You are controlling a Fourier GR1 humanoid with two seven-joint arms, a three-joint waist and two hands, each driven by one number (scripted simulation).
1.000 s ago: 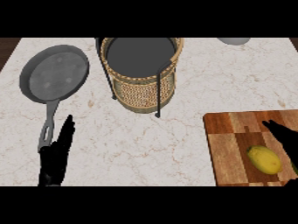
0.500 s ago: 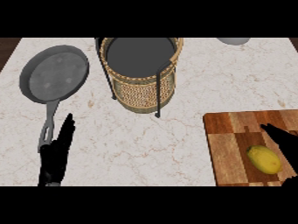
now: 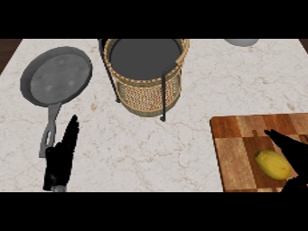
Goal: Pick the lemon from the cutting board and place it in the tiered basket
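Note:
A yellow lemon lies on the wooden cutting board at the lower right of the head view. My right hand is open just right of the lemon, its straight fingers pointing up-left along the lemon's side. The woven tiered basket with black wire legs stands at the top centre, well away from the board. My left hand rests open at the lower left, fingers up, holding nothing.
A grey frying pan lies at the upper left, its handle reaching down beside my left hand. Part of a grey bowl shows at the top right edge. Marble counter separates the basket from the board.
My right hand has shifted slightly left and down beside the lemon. The lemon, the board and my left hand have stayed where they were.

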